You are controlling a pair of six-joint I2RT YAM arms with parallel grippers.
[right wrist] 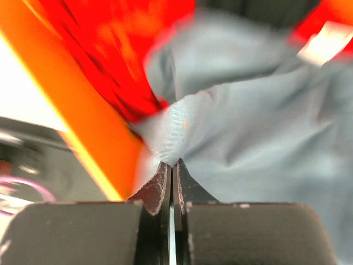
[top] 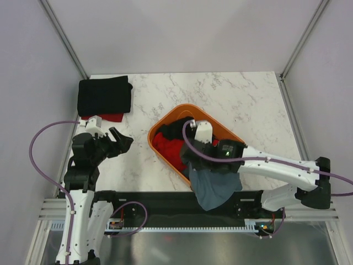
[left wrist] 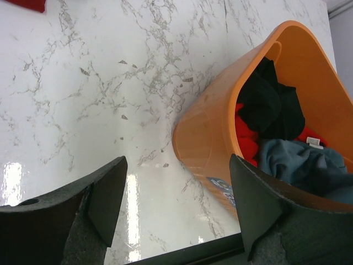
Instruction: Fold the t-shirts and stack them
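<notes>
My right gripper [top: 194, 164] is over the near end of the orange basket [top: 167, 120], shut on a pinch of the slate blue-grey t-shirt [top: 215, 189], which hangs out over the basket's near rim. In the right wrist view the gripper [right wrist: 172, 164] pinches the blue-grey cloth [right wrist: 248, 132] with a red shirt [right wrist: 110, 49] behind it. Red [top: 168, 148] and black [top: 174, 131] shirts lie in the basket. A folded black shirt [top: 105, 95] lies on a red one [top: 110, 117] at the far left. My left gripper [top: 122, 139] is open and empty, also shown in its wrist view [left wrist: 176, 204].
The marble table [top: 231, 99] carries the basket at its middle. The left wrist view shows the basket wall [left wrist: 209, 143] just right of my open fingers, with black [left wrist: 273, 105], red [left wrist: 247, 141] and blue-grey [left wrist: 303, 165] cloth inside. A black rail [top: 165, 201] runs along the near edge.
</notes>
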